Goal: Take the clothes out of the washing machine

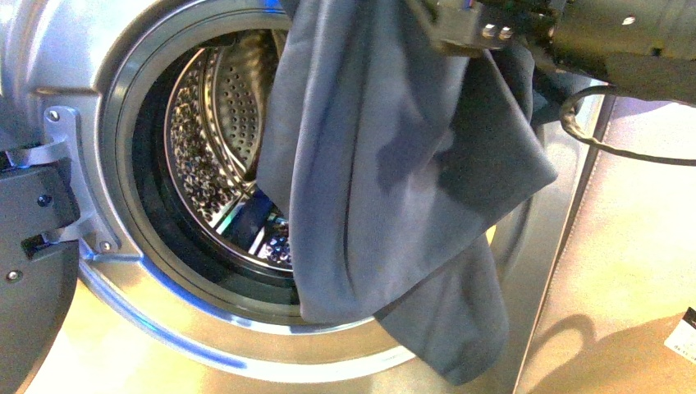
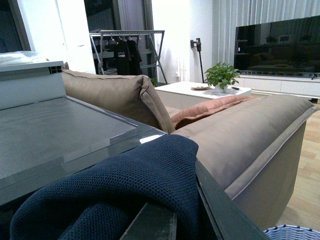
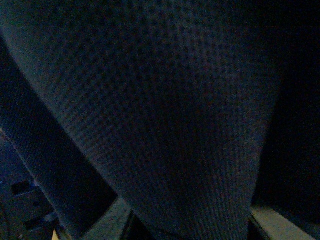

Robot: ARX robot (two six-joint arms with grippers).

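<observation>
The clothes (image 3: 160,110) fill most of the right wrist view: a dim, waffle-textured navy cloth pressed so near the lens that only the right gripper's blurred fingertips can be made out, parted on either side of it. In the left wrist view the same dark cloth (image 2: 125,190) is heaped over the left gripper (image 2: 182,215). Only two dark fingers (image 2: 220,212) poke out from under it, their tips buried, so its grip cannot be told.

From the front, the garment (image 1: 386,164) hangs free in long folds before the round mouth of the washing machine (image 1: 107,312), covering the right half of the opening. Its top is cut off by the frame's upper edge beside a black arm (image 1: 624,33); which arm this is cannot be said. A black cable (image 1: 607,144) loops beneath it. Behind the cloth, the perforated steel drum (image 1: 209,139) shows only on the left. The open door (image 1: 29,271) is clipped at the frame's left edge.

Beyond the left wrist lie a flat grey top (image 2: 55,135), a brown sofa (image 2: 240,130), a potted plant (image 2: 221,76) on a white low table (image 2: 200,90), a dark television (image 2: 277,47) and a clothes rack (image 2: 127,45). A sliver of woven basket (image 2: 295,232) shows at one corner.
</observation>
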